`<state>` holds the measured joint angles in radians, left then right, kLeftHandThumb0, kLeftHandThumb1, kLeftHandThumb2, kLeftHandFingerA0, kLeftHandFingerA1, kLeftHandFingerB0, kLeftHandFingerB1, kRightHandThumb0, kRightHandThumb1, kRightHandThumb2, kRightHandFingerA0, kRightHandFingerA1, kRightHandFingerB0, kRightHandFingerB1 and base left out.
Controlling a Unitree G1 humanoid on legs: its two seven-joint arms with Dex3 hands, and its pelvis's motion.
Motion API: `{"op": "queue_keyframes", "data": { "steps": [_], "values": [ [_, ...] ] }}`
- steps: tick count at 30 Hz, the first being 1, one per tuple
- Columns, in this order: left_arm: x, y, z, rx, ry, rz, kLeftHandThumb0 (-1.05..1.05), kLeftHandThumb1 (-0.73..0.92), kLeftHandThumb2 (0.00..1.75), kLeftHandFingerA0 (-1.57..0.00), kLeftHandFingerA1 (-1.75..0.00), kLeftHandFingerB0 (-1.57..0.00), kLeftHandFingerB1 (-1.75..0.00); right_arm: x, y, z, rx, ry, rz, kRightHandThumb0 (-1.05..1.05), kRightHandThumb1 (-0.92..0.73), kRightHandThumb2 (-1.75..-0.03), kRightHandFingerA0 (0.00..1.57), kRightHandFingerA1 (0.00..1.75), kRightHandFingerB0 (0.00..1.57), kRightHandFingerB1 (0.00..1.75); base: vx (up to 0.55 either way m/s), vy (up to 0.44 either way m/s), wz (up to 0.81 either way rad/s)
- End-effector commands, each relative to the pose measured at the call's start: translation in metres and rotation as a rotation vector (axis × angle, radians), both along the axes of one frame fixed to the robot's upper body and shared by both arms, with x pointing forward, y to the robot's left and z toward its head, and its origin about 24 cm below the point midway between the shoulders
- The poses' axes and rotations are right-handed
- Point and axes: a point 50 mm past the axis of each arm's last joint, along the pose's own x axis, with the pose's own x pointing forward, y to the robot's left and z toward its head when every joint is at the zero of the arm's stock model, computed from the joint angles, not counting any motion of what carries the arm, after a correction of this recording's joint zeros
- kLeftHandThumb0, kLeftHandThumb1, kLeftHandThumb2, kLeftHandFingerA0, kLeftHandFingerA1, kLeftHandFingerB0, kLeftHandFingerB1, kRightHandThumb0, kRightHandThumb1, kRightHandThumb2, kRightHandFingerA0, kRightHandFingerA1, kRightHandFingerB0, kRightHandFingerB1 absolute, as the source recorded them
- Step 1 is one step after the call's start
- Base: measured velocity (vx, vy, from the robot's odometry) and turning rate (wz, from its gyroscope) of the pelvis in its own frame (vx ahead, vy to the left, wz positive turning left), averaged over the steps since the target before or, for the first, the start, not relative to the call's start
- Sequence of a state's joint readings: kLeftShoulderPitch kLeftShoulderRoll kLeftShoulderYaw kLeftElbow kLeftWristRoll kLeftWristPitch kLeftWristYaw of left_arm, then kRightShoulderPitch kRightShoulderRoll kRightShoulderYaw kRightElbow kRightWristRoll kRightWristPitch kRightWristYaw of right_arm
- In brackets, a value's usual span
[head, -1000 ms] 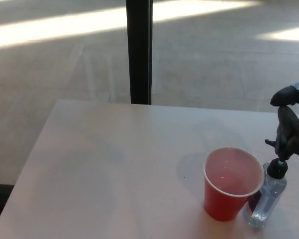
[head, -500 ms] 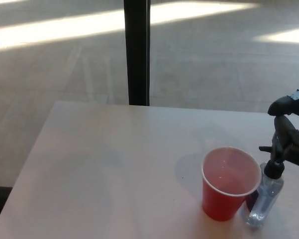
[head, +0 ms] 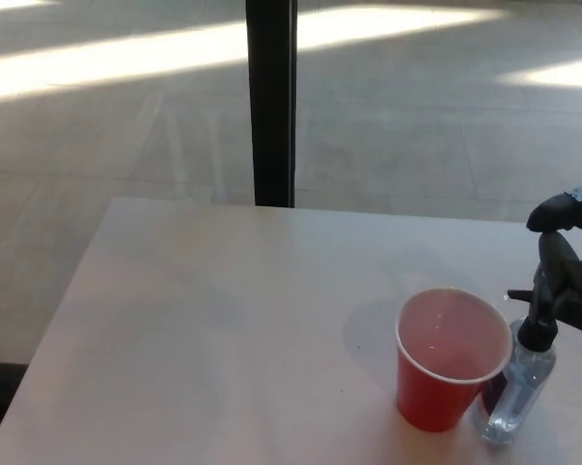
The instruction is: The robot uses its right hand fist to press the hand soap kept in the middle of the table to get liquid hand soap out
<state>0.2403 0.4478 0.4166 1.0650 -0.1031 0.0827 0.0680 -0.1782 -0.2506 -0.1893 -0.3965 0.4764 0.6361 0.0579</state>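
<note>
The right hand [head: 565, 266] sits on the pump of the soap [head: 518, 383], fingers seemingly curled into a fist, though the frame edge cuts it off. The cup [head: 447, 360] touches the soap's left side, placed to catch liquid.

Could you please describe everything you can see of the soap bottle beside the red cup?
The small clear plastic soap bottle stands upright on the table at the lower right of the view, touching or nearly touching the red plastic cup on its left. It has a black pump top, with a dark label low down. The right robot hand rests on the pump from above.
</note>
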Motion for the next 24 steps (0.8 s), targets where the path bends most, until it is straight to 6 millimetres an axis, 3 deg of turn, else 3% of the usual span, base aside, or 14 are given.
{"op": "queue_keyframes", "data": {
  "steps": [1,5,6,10,22,24],
  "values": [
    [0.001,0.005,0.005,0.021,-0.01,0.002,-0.18,0.36,0.88,-0.79,-0.93,-0.55,-0.77,-0.014,-0.002,-0.049,-0.029,0.233,-0.012,-0.24,-0.64,-1.08,0.97,1.75,0.6,1.61,0.0,0.0,0.0],
    [0.003,0.005,0.005,0.026,-0.012,-0.008,-0.2,0.36,0.87,-0.81,-0.95,-0.57,-0.78,-0.018,-0.002,-0.057,-0.019,0.244,0.006,-0.24,-0.66,-1.08,0.92,1.75,0.62,1.49,0.0,0.0,0.0],
    [0.003,0.005,0.005,0.024,-0.011,-0.002,-0.2,0.35,0.86,-0.8,-0.94,-0.56,-0.77,-0.019,-0.002,-0.059,-0.019,0.246,0.008,-0.25,-0.7,-1.0,0.96,1.75,0.53,1.61,0.0,0.0,0.0],
    [0.004,0.005,0.005,0.028,0.007,-0.01,-0.2,0.37,0.85,-0.81,-0.94,-0.57,-0.77,-0.021,-0.001,-0.065,-0.029,0.267,-0.004,-0.26,-0.75,-0.92,0.93,1.75,0.5,1.61,0.0,0.0,0.0],
    [0.005,0.005,0.004,0.027,0.0,-0.007,-0.18,0.36,0.86,-0.82,-0.95,-0.58,-0.79,-0.026,0.001,-0.078,-0.046,0.281,0.014,-0.25,-0.67,-1.05,0.95,1.75,0.53,1.68,0.0,0.0,0.0],
    [0.003,0.005,0.005,0.026,0.004,-0.015,-0.2,0.36,0.86,-0.79,-0.93,-0.55,-0.77,-0.026,0.001,-0.079,-0.05,0.284,0.014,-0.27,-0.73,-0.97,0.95,1.75,0.51,1.67,0.0,0.0,0.0]
  ]
}}
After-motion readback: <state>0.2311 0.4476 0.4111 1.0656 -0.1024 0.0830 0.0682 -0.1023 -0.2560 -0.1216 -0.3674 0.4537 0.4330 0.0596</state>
